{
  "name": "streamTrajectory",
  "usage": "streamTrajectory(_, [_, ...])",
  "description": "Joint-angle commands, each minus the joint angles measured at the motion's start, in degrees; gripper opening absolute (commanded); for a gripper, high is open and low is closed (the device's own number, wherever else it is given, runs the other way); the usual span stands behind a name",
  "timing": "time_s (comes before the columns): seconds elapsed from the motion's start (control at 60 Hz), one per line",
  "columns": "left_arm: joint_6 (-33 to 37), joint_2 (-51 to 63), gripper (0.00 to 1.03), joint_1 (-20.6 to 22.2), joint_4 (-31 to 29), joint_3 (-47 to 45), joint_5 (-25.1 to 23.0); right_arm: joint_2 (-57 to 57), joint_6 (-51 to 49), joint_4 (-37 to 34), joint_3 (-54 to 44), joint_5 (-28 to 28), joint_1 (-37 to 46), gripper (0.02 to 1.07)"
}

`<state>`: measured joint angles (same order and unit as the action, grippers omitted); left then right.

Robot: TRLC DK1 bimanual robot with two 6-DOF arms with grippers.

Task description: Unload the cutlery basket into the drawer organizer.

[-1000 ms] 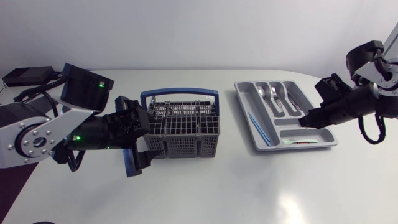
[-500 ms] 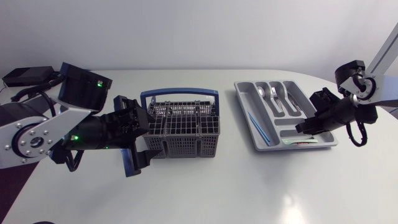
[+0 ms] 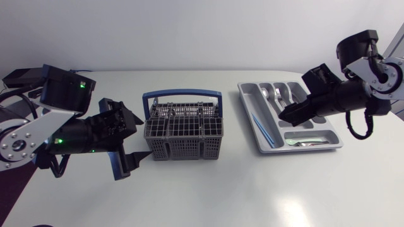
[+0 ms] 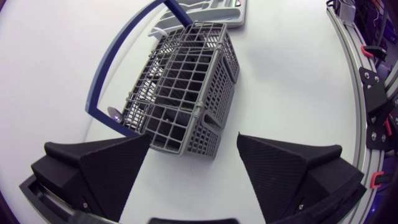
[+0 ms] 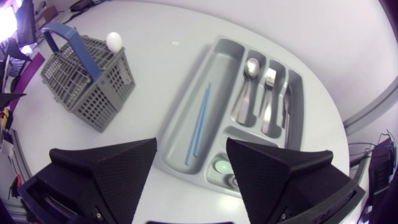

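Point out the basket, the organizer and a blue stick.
basket [image 3: 183,149], head view, front mesh wall.
organizer [image 3: 247,98], head view, bare end of long compartment.
blue stick [image 5: 199,124], right wrist view, mid-length.

Glossy white table [image 3: 208,195], rounded far edge

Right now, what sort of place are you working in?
Likely a robot lab bench staging a kitchen chore: a white table, a grey cutlery basket with a blue handle, and a grey drawer organizer.

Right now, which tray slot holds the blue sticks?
The long slot nearest the basket; the two sticks lie alone there, the other long slots hold silver cutlery.
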<state>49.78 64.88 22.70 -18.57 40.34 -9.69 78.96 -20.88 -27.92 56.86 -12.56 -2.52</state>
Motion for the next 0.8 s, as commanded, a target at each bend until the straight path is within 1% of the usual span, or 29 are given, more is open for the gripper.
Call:
streamTrajectory(0.0, [1.2, -0.5, 0.98, -1.0, -0.5, -2.7, 0.3, 2.1, 2.8, 1.2, -1.7, -1.6, -2.4, 0.81])
streamTrajectory(0.05, [1.2, -0.4, 0.97, -1.4, -0.5, -3.3, 0.3, 2.3, 3.7, 3.5, -1.9, -3.6, -4.2, 0.77])
streamTrajectory(0.083, [1.1, -0.3, 0.96, -1.9, -0.4, -3.6, 0.3, 2.3, 5.0, 5.9, -2.2, -3.6, -5.3, 0.71])
streamTrajectory(0.2, [0.5, 0.9, 0.85, -2.5, -0.4, -4.6, 0.2, 3.7, 8.1, 10.1, -1.0, -4.8, -9.3, 0.4])
streamTrajectory(0.283, [0.1, 1.5, 0.66, -2.5, 0.1, -5.5, 0.2, 5.8, 10.5, 13.0, 0.5, -5.9, -11.1, 0.23])
streamTrajectory(0.317, [0.0, 1.7, 0.57, -2.5, 0.4, -5.9, 0.2, 7.0, 11.1, 13.3, 1.4, -6.5, -11.5, 0.15])
streamTrajectory(0.333, [-0.1, 1.8, 0.51, -2.5, 0.5, -6.0, 0.2, 7.8, 11.5, 13.5, 2.1, -7.5, -11.7, 0.1])
streamTrajectory(0.35, [-0.3, 2.0, 0.45, -2.5, 0.8, -6.1, 0.2, 8.3, 11.7, 13.7, 2.5, -8.4, -11.7, 0.08])
streamTrajectory(0.367, [-0.5, 2.0, 0.43, -2.5, 0.9, -6.1, 0.2, 8.8, 12.0, 13.9, 2.9, -8.7, -11.8, 0.08])
streamTrajectory(0.4, [-0.8, 2.8, 0.26, -2.4, 1.0, -6.2, 0.2, 9.9, 12.8, 14.7, 3.7, -9.0, -12.3, 0.08])
streamTrajectory(0.417, [-0.8, 3.1, 0.21, -2.5, 1.0, -6.2, 0.1, 10.3, 13.0, 15.1, 4.0, -9.0, -12.4, 0.08])
streamTrajectory(0.517, [-0.9, 5.1, 0.2, -2.0, 1.0, -6.8, -0.1, 12.9, 14.8, 18.0, 5.7, -9.1, -13.2, 0.08])
streamTrajectory(0.6, [-1.0, 7.0, 0.2, -1.1, 1.1, -6.9, -0.2, 15.3, 15.9, 19.0, 7.7, -10.6, -13.6, 0.08])
streamTrajectory(0.783, [-1.4, 9.2, 0.2, 0.0, 3.0, -6.7, -0.2, 20.1, 17.5, 18.9, 12.7, -13.5, -14.6, 0.08])
